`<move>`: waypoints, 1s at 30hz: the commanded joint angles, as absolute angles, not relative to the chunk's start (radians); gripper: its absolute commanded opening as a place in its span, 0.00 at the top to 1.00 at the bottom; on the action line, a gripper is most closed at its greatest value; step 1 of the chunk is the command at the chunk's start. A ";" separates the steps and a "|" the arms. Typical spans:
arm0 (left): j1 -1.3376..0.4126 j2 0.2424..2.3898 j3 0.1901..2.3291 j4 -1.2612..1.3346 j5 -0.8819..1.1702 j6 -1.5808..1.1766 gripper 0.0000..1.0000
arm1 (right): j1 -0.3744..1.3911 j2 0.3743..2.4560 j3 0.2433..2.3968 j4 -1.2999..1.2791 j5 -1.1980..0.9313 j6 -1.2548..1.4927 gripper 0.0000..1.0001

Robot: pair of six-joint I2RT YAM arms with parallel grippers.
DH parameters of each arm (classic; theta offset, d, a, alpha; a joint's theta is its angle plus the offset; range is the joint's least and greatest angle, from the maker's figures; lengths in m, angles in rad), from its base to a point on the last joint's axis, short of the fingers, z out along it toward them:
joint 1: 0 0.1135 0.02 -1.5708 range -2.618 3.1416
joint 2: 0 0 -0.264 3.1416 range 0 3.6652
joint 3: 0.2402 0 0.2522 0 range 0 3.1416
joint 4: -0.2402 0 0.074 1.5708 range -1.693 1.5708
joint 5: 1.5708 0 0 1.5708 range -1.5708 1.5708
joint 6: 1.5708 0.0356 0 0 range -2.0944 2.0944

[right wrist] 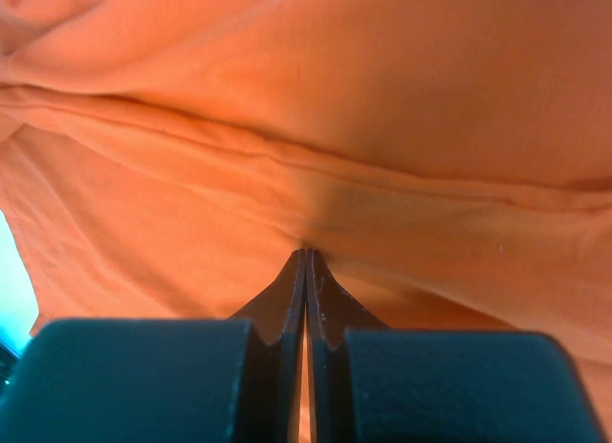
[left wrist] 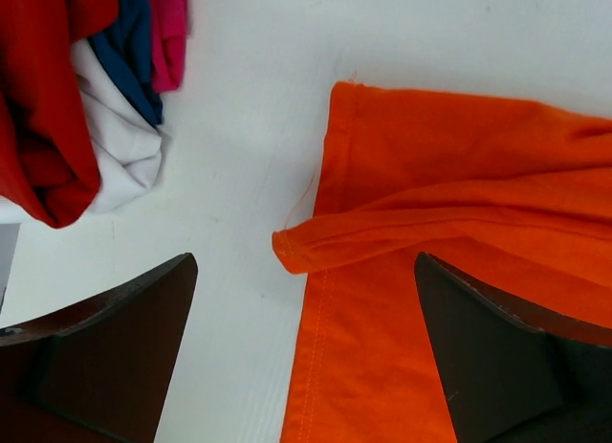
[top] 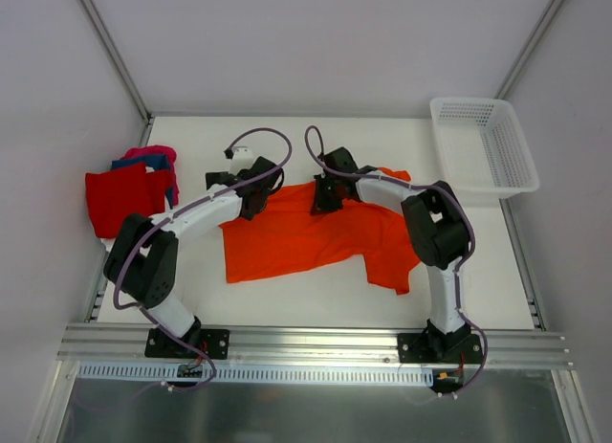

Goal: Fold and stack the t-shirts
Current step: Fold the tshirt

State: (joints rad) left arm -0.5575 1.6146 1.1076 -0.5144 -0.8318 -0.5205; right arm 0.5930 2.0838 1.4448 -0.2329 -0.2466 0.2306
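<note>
1. The bright orange soft-cloth t-shirt [top: 306, 240] lay spread across the middle of the white tabletop [top: 382, 146]. Most of it was flat, and one rumpled part reached toward the base of my right arm.
2. Its left edge was doubled over. A narrow folded lip of orange cloth lay across the flat hemmed layer, with its end pointing at bare table.
3. My right gripper [right wrist: 306, 256] sat at the shirt's far edge with its jaws pressed tight together. Their tips were buried in a crease of the orange cloth, which looked pinched there and filled the whole wrist view.
4. My left gripper [left wrist: 304, 261] hung over the shirt's left edge with its fingers [left wrist: 124, 338] spread wide and holding nothing. The folded lip lay below the gap and, as far as I could see, touched neither finger.
5. Well to the left, at the table's edge, the other shirts lay in a loose heap.
   - A red t-shirt [top: 120, 199] lay nearest.
   - A dark blue t-shirt [top: 143, 163] and a magenta-pink t-shirt [top: 158, 153] lay behind it.
   - A white t-shirt [left wrist: 120, 142] showed beside the red one in my left wrist view.
6. A white plastic mesh basket [top: 478, 100] stood at the far right corner, well apart from the orange shirt.
</note>
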 commanded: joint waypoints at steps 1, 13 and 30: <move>-0.560 1.643 1.186 -0.517 -0.916 -0.512 0.01 | 0.601 2.005 1.421 -0.215 -0.235 0.219 0.99; -0.488 1.888 1.371 -0.468 -0.724 -0.477 0.10 | 0.615 1.821 1.244 -0.158 -0.141 0.183 0.99; -0.437 1.836 1.256 -0.459 -0.654 -0.480 0.10 | 0.614 2.126 1.604 -0.189 -0.229 0.195 1.00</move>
